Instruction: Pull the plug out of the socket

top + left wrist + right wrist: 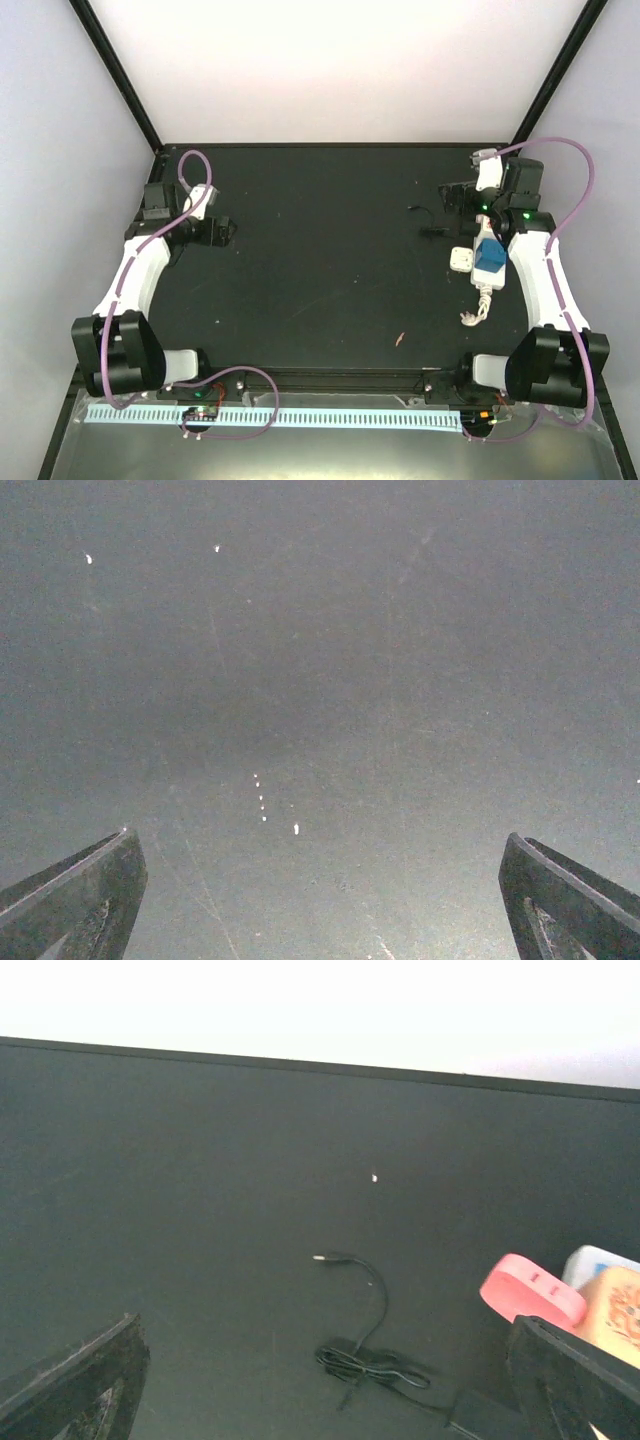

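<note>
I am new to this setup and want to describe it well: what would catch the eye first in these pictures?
The eye goes first to the white power strip with a bright blue plug on it, lying on the right side of the black table, close beside the right arm. A white cube adapter sits just left of it, and a thin black cable lies loosely bunched farther back.
</note>
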Action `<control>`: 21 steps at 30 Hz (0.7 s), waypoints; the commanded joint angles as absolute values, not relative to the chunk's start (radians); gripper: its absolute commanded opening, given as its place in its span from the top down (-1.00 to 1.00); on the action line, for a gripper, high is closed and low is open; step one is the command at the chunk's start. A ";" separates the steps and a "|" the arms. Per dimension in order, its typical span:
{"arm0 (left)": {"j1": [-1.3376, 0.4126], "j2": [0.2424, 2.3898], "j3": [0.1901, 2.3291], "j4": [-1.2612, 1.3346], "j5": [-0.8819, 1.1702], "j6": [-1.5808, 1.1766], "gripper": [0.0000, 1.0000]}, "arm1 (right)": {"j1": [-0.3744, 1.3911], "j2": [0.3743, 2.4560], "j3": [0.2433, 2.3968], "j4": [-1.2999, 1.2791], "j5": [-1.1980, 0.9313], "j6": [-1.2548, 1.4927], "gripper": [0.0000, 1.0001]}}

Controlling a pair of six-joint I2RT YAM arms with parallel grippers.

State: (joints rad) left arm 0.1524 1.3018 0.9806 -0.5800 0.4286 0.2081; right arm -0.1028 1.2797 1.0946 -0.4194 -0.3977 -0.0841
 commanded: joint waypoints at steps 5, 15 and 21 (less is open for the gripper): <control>0.108 1.224 0.909 -0.429 0.390 0.183 -0.98 | -0.205 1.308 1.220 -0.589 -0.343 -0.172 -1.00; 0.096 1.199 0.901 -0.382 0.388 0.179 -0.97 | -0.503 1.472 1.443 -0.846 -0.476 -0.312 -1.00; 0.093 1.194 0.909 -0.383 0.420 0.186 -0.97 | -0.635 1.618 1.511 -0.990 -0.569 -0.425 -1.00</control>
